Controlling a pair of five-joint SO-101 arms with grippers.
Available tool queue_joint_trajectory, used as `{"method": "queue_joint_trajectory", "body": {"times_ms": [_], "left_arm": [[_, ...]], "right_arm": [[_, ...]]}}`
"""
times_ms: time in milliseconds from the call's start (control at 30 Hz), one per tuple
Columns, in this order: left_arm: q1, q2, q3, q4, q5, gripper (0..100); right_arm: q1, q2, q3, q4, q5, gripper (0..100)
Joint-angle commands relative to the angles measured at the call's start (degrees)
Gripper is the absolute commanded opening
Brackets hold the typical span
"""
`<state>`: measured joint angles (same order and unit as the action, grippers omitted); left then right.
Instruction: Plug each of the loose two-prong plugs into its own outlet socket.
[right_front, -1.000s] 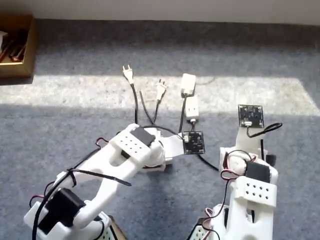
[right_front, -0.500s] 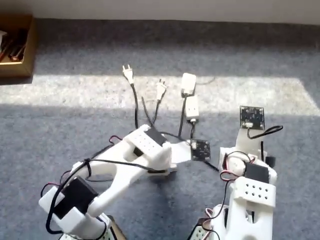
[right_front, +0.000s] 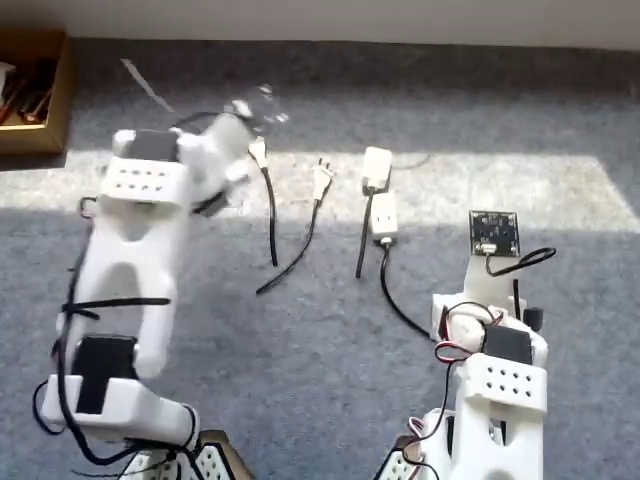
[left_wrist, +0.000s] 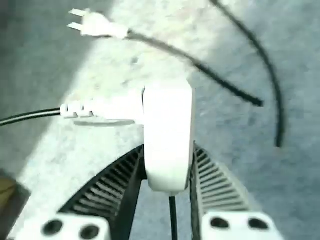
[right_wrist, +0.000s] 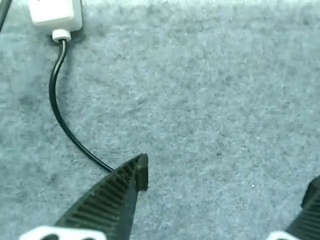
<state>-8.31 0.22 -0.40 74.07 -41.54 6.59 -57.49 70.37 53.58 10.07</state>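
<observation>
In the left wrist view my left gripper (left_wrist: 169, 150) is shut on a white socket block (left_wrist: 167, 115). A white plug body (left_wrist: 100, 107) with a black cord juts from the block's side. Farther off lies a loose two-prong plug (left_wrist: 95, 25). From above, the left gripper (right_front: 235, 118) is blurred at the far left, beside one loose plug (right_front: 258, 150). A second plug (right_front: 321, 178) lies to its right. Two white sockets (right_front: 376, 165) (right_front: 384, 215) rest near the middle. My right gripper (right_wrist: 225, 180) is open over bare carpet, a socket (right_wrist: 55, 15) ahead of it.
Black cords (right_front: 272, 230) trail from the plugs and sockets toward the arms across the grey carpet (right_front: 560, 120). A wooden box (right_front: 35, 95) sits at the far left edge. The right arm (right_front: 500, 380) stands at the near right.
The left arm swung from the middle of the carpet, near the sockets, up to the far left by the plugs. The cords it covered now show. The right arm barely moved.
</observation>
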Motion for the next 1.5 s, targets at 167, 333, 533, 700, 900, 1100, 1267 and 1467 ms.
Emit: {"method": "queue_joint_trajectory", "body": {"times_ms": [167,333,533,700,900,1100,1267,1467], "left_arm": [[-36.2,14.5,-19.6,-3.2,-2.6,11],[-43.6,31.6,-34.0,-2.8,-2.2,11],[-44.2,45.6,-48.9,5.0,-2.6,22],[-41.7,51.1,-58.7,12.0,-2.5,42],[-36.8,51.8,-69.1,23.8,-2.4,44],[-21.6,51.7,-80.0,27.5,7.6,44],[-0.7,52.3,-83.3,23.7,14.1,44],[18.3,52.3,-72.7,2.7,20.1,43]], "right_arm": [[-0.6,-0.7,-0.2,-0.7,-0.1,45.0],[-0.6,-0.7,-0.1,-0.7,-0.2,45.0],[-2.3,-0.8,1.5,-0.7,-0.1,45.0],[-2.9,-0.9,1.5,-0.7,-0.1,45.0],[4.0,-1.2,0.6,-1.5,-0.3,45.0],[8.1,-1.1,-0.8,-2.1,-1.8,45.0],[9.5,-1.2,-0.9,-2.2,-3.3,45.0],[11.7,-1.2,-0.5,-3.6,-3.3,45.0]]}}
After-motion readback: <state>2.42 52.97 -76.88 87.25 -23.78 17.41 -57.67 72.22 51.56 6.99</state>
